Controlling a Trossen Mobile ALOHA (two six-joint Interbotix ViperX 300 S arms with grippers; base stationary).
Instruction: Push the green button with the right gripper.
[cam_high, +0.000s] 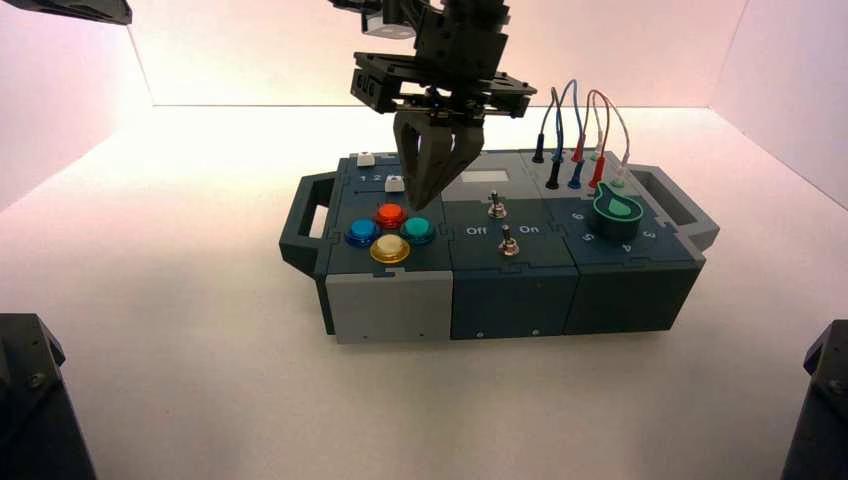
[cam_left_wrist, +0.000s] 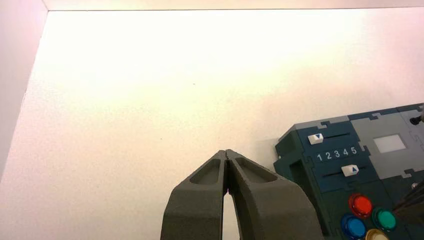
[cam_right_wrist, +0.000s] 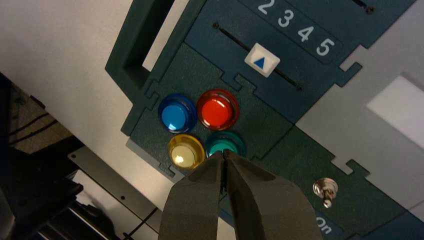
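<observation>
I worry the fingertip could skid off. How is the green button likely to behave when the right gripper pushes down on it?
The green button has a shiny domed cap, so the closed right gripper might slide if it lands off-centre. Set in a ring on the box, it probably sinks straight rather than tilting. The broad box looks unlikely to tip.

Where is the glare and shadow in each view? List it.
High view: bright wash on the back wall, box shadowed in front. Left wrist view: glare over the bare table beyond the left gripper. Right wrist view: small highlights on the green button above the right gripper.
</observation>
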